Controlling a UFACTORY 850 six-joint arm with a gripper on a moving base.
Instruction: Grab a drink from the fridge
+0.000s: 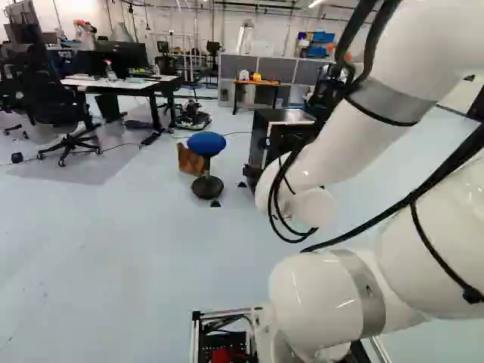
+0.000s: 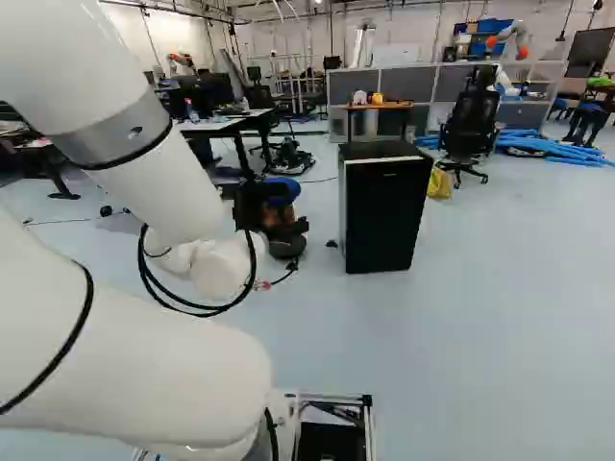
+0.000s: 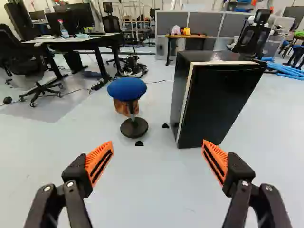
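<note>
While the drink remains out of our sight, we record the black fridge (image 3: 221, 102) upright on the floor (image 3: 142, 190), its door closed and its contents hidden. It stands ahead of the gripper (image 2: 273, 217), well apart from the fingers, which the wrist view shows spread wide. Beside the fridge we note a blue-seated stool (image 3: 127, 89) and, partly behind the stool, a brown box-like object (image 3: 121, 107) whose contents we cannot determine. We also find a spray bottle (image 3: 63, 31) upright on the desk (image 3: 78, 39); its fill cannot be judged.
</note>
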